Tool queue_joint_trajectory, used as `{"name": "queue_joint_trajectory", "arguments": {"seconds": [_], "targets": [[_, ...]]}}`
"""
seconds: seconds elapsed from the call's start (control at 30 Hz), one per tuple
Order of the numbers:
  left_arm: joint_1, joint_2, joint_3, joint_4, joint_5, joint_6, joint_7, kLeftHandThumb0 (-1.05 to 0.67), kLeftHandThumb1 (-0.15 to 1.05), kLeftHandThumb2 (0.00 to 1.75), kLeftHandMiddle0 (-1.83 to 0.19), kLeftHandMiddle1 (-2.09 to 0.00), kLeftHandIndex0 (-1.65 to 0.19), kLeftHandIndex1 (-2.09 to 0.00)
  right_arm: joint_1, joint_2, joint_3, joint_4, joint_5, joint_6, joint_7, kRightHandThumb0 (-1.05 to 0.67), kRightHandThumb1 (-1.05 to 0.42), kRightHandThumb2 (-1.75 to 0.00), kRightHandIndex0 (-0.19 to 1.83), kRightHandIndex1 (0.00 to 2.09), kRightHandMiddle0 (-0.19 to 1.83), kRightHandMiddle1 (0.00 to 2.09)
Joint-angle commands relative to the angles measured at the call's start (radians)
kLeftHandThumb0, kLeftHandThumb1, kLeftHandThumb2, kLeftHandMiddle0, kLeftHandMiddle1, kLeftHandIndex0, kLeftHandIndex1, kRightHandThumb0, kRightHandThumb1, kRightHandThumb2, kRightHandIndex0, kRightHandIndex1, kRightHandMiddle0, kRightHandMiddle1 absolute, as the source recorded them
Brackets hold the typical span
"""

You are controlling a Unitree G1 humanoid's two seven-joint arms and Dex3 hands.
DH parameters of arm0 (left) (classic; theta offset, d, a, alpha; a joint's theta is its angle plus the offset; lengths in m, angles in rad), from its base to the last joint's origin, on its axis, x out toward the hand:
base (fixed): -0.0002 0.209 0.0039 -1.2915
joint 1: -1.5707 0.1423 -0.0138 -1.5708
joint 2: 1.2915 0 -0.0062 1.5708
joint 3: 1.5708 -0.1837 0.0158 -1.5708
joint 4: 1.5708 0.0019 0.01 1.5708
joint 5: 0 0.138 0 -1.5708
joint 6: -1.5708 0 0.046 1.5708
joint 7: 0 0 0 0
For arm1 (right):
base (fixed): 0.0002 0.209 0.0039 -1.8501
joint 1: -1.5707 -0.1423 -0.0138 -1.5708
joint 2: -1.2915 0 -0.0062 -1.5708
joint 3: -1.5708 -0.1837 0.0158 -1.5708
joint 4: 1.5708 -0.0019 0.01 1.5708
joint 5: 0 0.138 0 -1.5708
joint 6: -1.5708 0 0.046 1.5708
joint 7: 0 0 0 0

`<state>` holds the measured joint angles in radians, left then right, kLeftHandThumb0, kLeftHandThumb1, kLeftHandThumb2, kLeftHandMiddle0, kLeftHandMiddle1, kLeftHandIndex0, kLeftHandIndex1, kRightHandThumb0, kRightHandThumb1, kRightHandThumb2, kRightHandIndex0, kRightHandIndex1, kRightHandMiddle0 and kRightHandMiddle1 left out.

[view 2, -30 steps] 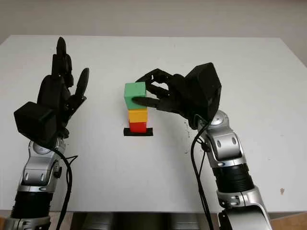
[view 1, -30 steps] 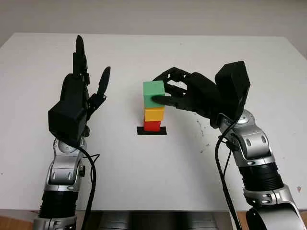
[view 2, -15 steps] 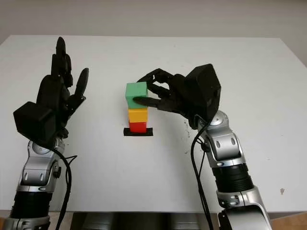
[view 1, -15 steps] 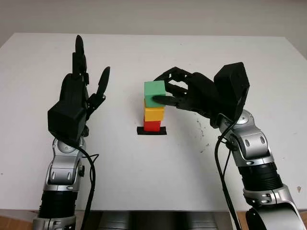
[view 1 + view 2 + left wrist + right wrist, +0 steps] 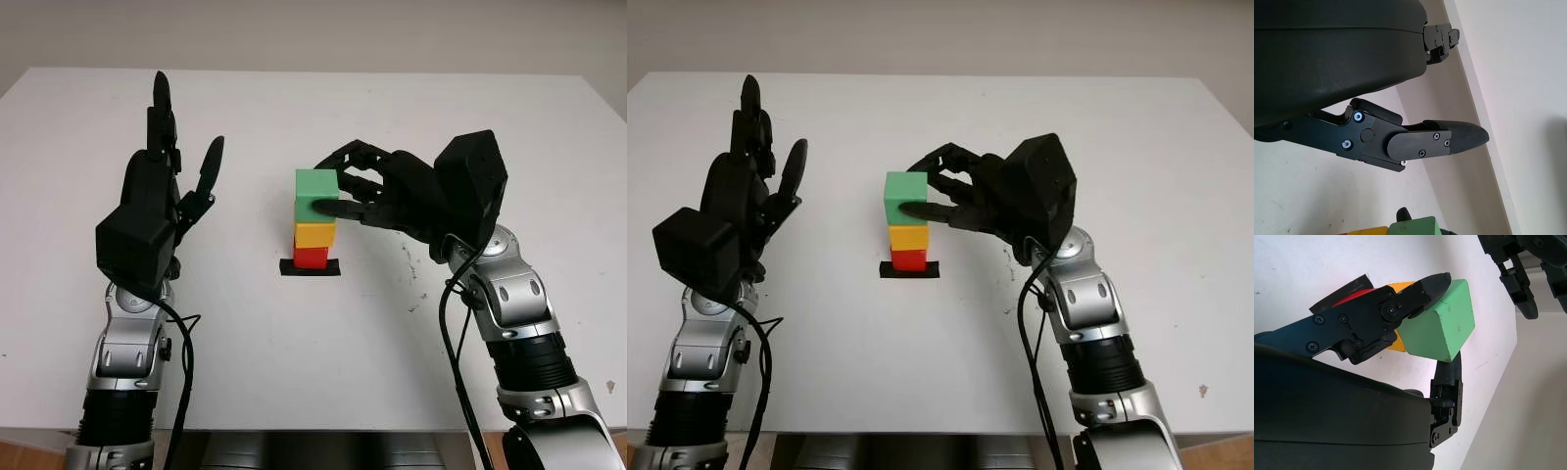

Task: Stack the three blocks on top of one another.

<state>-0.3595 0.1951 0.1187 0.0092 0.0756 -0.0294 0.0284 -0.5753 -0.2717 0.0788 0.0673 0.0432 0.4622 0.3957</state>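
Three-block stack is sitting mid-surface on the white surface (image 5: 323, 352): red block (image 5: 312, 257) at the bottom on a small black base marker (image 5: 310, 269), yellow block (image 5: 315, 234) on top of it, green block (image 5: 316, 190) on top of that. Right hand (image 5: 361, 194) is reaching in from the stack's right side and gripping the green block, one finger pressing across its near face and the others curling around its far side; the wrist view is showing a fingertip (image 5: 1436, 282) on the block's edge and another finger under it. Green block is sitting on the yellow one, roughly lined up, with the hand not released. Left hand (image 5: 162, 191) is hovering open above the surface, well to the left of the stack, fingers pointing away from the robot, holding nothing.
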Motion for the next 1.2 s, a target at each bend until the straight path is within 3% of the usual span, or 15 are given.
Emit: {"name": "queue_joint_trajectory", "arguments": {"seconds": [0.0, 0.13, 0.23, 0.5, 0.63, 0.8, 1.1, 1.17], "targets": [[-0.005, 0.008, 0.002, -0.018, 0.000, -0.007, -0.002, -0.69, 1.05, 0.46, 0.16, -0.05, 0.16, -0.05, 0.019, -0.011, 0.012, 0.000, -0.006, -0.011, 0.008, -0.50, -0.93, -0.05, 0.26, 0.05, 0.33, 1.60], [-0.004, 0.007, 0.003, -0.019, -0.002, -0.004, -0.003, -0.70, 1.05, 0.46, 0.16, -0.05, 0.16, -0.05, 0.016, -0.007, 0.004, 0.000, -0.001, 0.008, 0.014, -0.50, -0.93, -0.05, 0.25, 0.05, 0.31, 1.57], [-0.005, 0.007, 0.001, -0.024, 0.002, 0.005, 0.000, -0.69, 1.05, 0.46, 0.15, -0.05, 0.16, -0.05, 0.011, -0.011, 0.000, 0.000, 0.005, 0.033, 0.021, -0.54, -0.93, -0.05, 0.20, 0.03, 0.15, 1.42], [-0.005, 0.008, 0.002, -0.025, -0.005, 0.011, -0.009, -0.71, 1.05, 0.47, 0.16, -0.05, 0.16, -0.05, 0.013, -0.027, -0.012, -0.010, 0.015, 0.035, 0.054, -0.66, -0.91, -0.05, 0.05, 0.03, -0.05, 0.89], [-0.009, 0.005, 0.003, -0.026, -0.005, 0.019, -0.007, -0.71, 1.05, 0.46, 0.16, -0.05, 0.16, -0.05, 0.028, -0.028, -0.022, -0.013, 0.031, -0.015, 0.072, -0.75, -0.89, -0.05, -0.10, 0.02, -0.12, 0.45], [-0.008, 0.006, 0.002, -0.025, -0.007, 0.014, -0.008, -0.70, 1.05, 0.46, 0.17, -0.05, 0.16, -0.05, 0.047, -0.035, -0.020, -0.019, 0.039, -0.094, 0.098, -0.79, -0.88, -0.05, -0.19, 0.00, -0.19, 0.06], [-0.002, 0.005, 0.001, -0.026, 0.005, 0.012, 0.000, -0.69, 1.05, 0.46, 0.15, -0.06, 0.16, -0.05, 0.080, -0.055, -0.097, -0.022, 0.106, -0.341, 0.158, -0.93, -0.95, -0.08, -0.19, 0.00, -0.19, 0.00], [-0.003, 0.003, 0.004, -0.020, -0.009, 0.011, -0.008, -0.69, 1.05, 0.46, 0.17, -0.05, 0.17, -0.05, 0.083, -0.049, -0.124, -0.053, 0.110, -0.353, 0.114, -0.93, -1.03, -0.40, -0.19, 0.00, -0.19, 0.00]]}}
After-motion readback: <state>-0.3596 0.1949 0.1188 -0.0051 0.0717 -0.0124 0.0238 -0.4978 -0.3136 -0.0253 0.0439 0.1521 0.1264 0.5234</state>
